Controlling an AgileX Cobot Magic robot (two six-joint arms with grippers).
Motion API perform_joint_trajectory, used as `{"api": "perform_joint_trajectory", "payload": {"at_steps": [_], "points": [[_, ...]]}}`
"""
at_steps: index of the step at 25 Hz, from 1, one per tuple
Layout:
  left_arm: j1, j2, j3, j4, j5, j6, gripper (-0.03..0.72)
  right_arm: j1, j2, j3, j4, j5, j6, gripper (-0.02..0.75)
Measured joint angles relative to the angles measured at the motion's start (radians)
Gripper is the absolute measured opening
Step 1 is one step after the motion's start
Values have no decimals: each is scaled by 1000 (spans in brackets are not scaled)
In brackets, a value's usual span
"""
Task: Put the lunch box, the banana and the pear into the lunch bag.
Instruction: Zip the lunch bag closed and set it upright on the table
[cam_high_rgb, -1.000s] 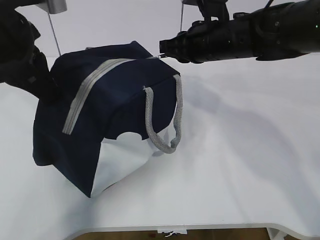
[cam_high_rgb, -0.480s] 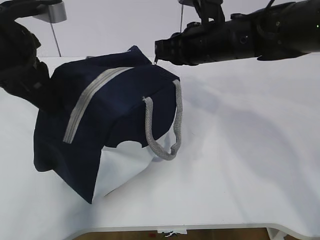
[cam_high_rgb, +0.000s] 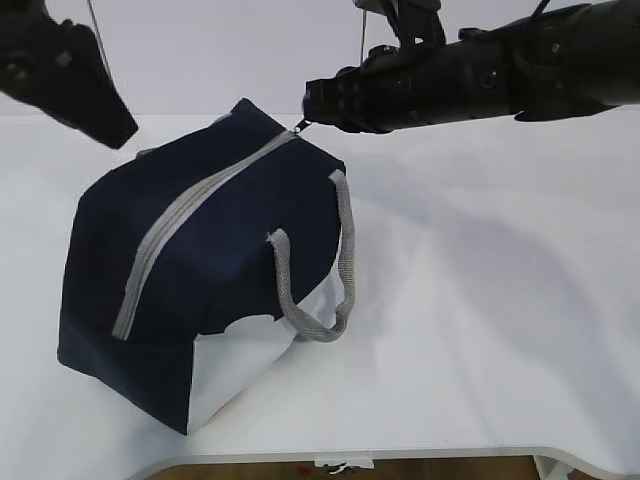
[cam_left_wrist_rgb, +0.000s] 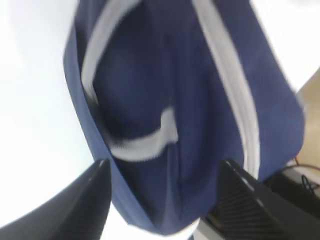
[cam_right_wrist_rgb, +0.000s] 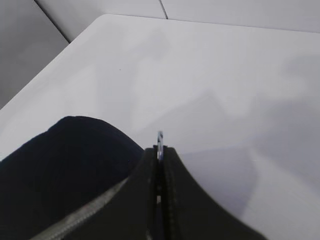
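Observation:
The navy lunch bag (cam_high_rgb: 220, 270) lies tilted on the white table, its grey zipper (cam_high_rgb: 190, 215) closed along the top. My right gripper (cam_high_rgb: 308, 108) is shut on the metal ring pull (cam_high_rgb: 300, 125) at the bag's far top end; in the right wrist view the ring pull (cam_right_wrist_rgb: 160, 137) pokes out between the closed jaws. My left gripper (cam_high_rgb: 110, 125) hangs open above and left of the bag, touching nothing. In the blurred left wrist view the lunch bag (cam_left_wrist_rgb: 200, 100) lies below the spread fingers (cam_left_wrist_rgb: 75, 200). The lunch box, the banana and the pear are out of view.
The grey webbing handle (cam_high_rgb: 315, 270) droops over the bag's near side. White table (cam_high_rgb: 500, 300) stretches to the right of the bag, with its front edge (cam_high_rgb: 400, 455) near the bottom. Dark equipment (cam_left_wrist_rgb: 300, 180) shows beyond the table in the left wrist view.
My left gripper let go of the bag's left end, opened and rose up and left. The bag sagged and swung round. My right gripper kept the ring pull and shifted slightly left.

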Motion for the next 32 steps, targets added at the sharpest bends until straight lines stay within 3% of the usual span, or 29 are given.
{"api": "perform_joint_trajectory", "payload": {"at_steps": [11, 21, 23, 25, 29, 32], "points": [[0, 217, -169, -152, 0, 28, 491, 0, 0, 0, -2, -11, 3, -11], [0, 376, -291, -226, -2, 78, 462, -1, 0, 0, -2, -32, 3, -11], [0, 393, -295, -230, -12, 81, 427, -1, 0, 0, -2, -32, 3, -11], [0, 400, -297, -230, -26, 86, 345, -1, 0, 0, -2, -32, 4, -11], [0, 401, -301, -207, -28, 126, 72, -1, 0, 0, -6, -32, 4, -11], [0, 402, -301, -203, -16, 166, 7, -1, 0, 0, -32, -32, 4, -11]]}}
